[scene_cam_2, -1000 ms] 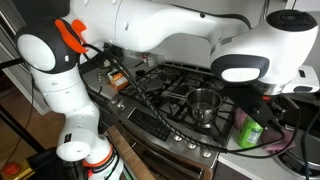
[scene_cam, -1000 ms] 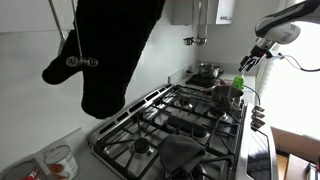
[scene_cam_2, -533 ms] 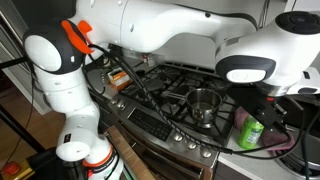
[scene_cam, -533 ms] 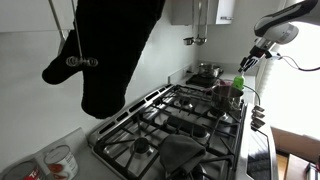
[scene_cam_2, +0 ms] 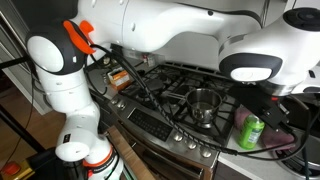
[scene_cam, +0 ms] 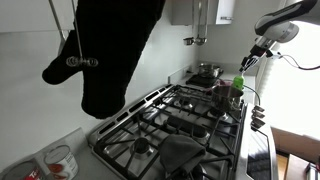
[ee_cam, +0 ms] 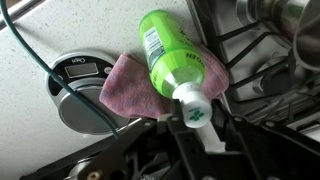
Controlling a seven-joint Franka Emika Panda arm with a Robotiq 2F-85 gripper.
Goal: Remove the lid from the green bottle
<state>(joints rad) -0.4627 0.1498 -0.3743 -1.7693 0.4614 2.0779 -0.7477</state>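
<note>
The green bottle stands by a pink cloth beside the hob, and the wrist view looks down along it. Its white lid with a green mark sits between my two black fingers. My gripper is shut on the lid, with a finger pressed against each side. In both exterior views the bottle is upright at the stove's edge. The gripper reaches down onto its top. The lid itself is too small to make out there.
A shiny steel pot sits on the gas hob's black grates close to the bottle. A round black and silver disc and a dark cable lie on the white counter. A black oven mitt hangs near the camera.
Bottle and pot have not moved. In an exterior view the arm's white body has shifted slightly to the right over the bottle.
</note>
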